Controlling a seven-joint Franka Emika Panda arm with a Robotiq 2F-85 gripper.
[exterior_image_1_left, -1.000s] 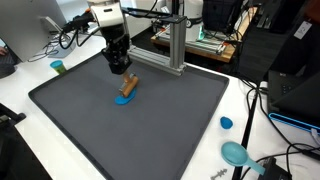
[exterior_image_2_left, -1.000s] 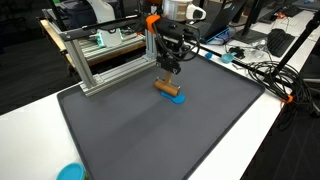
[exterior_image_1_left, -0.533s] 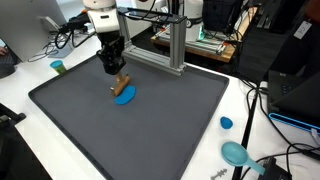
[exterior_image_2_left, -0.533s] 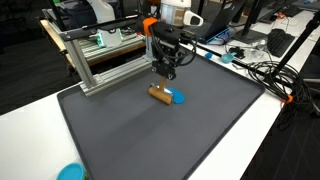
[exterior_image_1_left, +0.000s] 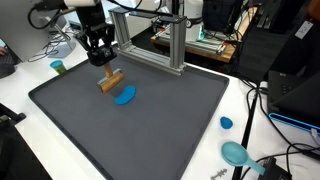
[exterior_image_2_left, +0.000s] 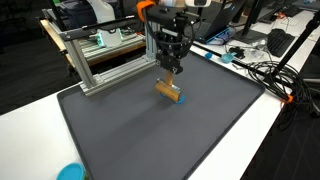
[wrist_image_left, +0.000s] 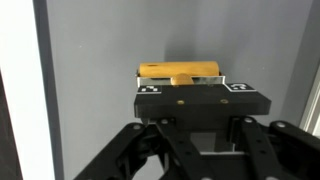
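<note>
My gripper (exterior_image_1_left: 107, 70) is shut on a brown wooden roller (exterior_image_1_left: 110, 81) and holds it tilted just above the dark grey mat (exterior_image_1_left: 150, 130). A flat blue disc (exterior_image_1_left: 125, 97) lies on the mat, just below and to the right of the roller and apart from it. In an exterior view the gripper (exterior_image_2_left: 172, 78) hangs over the roller (exterior_image_2_left: 168, 91), which partly hides the disc. The wrist view shows the roller (wrist_image_left: 180, 71) as a yellow-brown bar beyond the gripper (wrist_image_left: 185, 82) body, over the grey mat.
An aluminium frame (exterior_image_1_left: 172, 45) stands at the mat's far edge, close behind the arm (exterior_image_2_left: 100, 62). A small blue cap (exterior_image_1_left: 226, 123) and a teal scoop (exterior_image_1_left: 236, 153) lie on the white table. A teal cup (exterior_image_1_left: 57, 67) stands beside the mat; cables run along the table edge.
The gripper has lifted the wooden roller off the blue disc and carried it up and to the left. The disc stays where it was.
</note>
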